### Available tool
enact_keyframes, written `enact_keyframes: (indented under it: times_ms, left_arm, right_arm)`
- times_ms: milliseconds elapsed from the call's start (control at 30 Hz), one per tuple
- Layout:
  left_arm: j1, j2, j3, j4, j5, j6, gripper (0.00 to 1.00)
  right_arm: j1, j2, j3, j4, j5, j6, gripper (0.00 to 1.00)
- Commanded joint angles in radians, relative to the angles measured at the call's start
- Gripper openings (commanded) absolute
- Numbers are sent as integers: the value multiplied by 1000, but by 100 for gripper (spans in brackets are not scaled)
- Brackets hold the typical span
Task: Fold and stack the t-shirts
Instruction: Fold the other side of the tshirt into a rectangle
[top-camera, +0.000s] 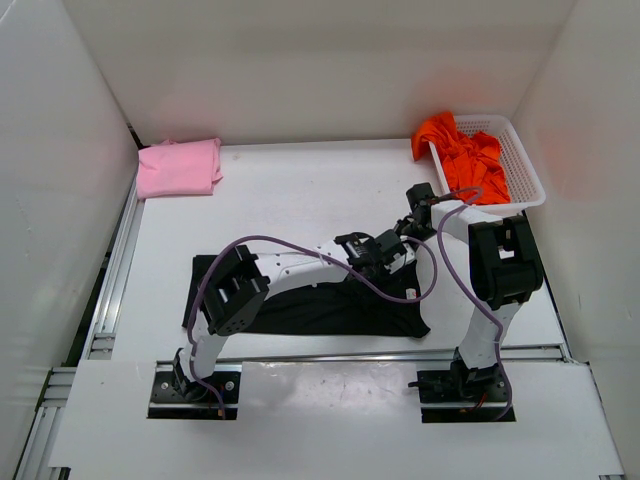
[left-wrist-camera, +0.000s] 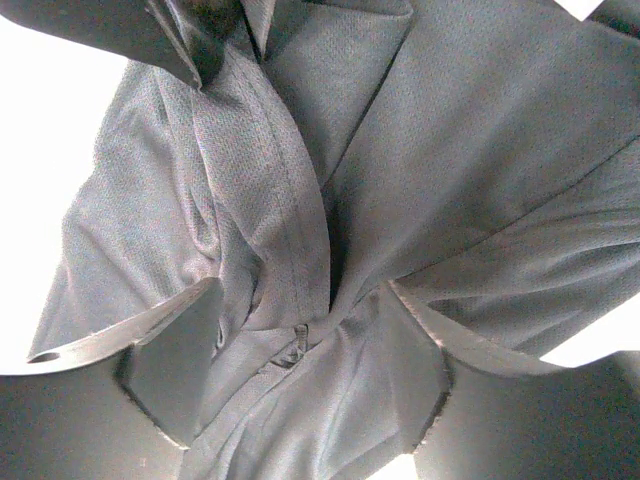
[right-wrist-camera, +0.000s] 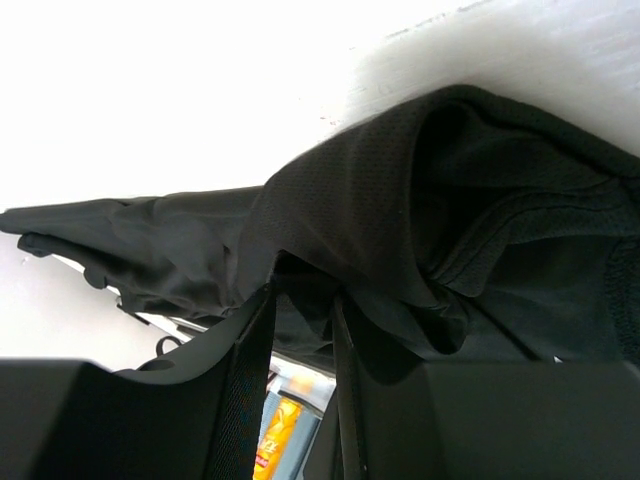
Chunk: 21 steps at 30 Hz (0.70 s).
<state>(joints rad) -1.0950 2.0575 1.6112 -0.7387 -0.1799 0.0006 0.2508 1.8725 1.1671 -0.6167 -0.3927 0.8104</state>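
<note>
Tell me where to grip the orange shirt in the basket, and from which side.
Grip the bunched part of the orange shirt that spills over the left rim of the white basket, coming from above on that side. There the fabric stands clear of the mesh walls, probably easiest for jaws to pinch.

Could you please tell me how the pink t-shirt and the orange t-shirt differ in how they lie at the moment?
The pink t-shirt lies folded flat on the table's far left corner; the orange t-shirt is crumpled, unfolded. The pink one rests on the table itself; the orange one sits in the white basket, spilling over its left rim. Neither is touched by a gripper.
</note>
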Motion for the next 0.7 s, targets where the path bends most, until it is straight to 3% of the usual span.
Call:
enact_keyframes:
  times_ms: [0, 200, 267, 367, 500, 600, 667]
  left_arm:
    - [1, -28, 26, 2, -13, -1, 74]
    - [11, 22, -4, 2, -26, -1, 59]
    - [11, 35, 6, 2, -81, -1, 48]
    - [11, 44, 6, 2, -102, -1, 47]
    - [11, 44, -17, 2, -92, -1, 47]
    - [20, 44, -17, -7, -92, -1, 35]
    - [20, 33, -17, -7, -102, -1, 22]
  right_arm:
    - [2, -41, 32, 11, 3, 13, 34]
    - [2, -32, 32, 11, 3, 13, 34]
    - [2, -32, 32, 11, 3, 13, 31]
    - [2, -21, 32, 11, 3, 13, 30]
    - [2, -12, 32, 11, 12, 13, 16]
    - [2, -12, 32, 11, 12, 13, 2]
    - [2, -12, 23, 11, 22, 13, 0]
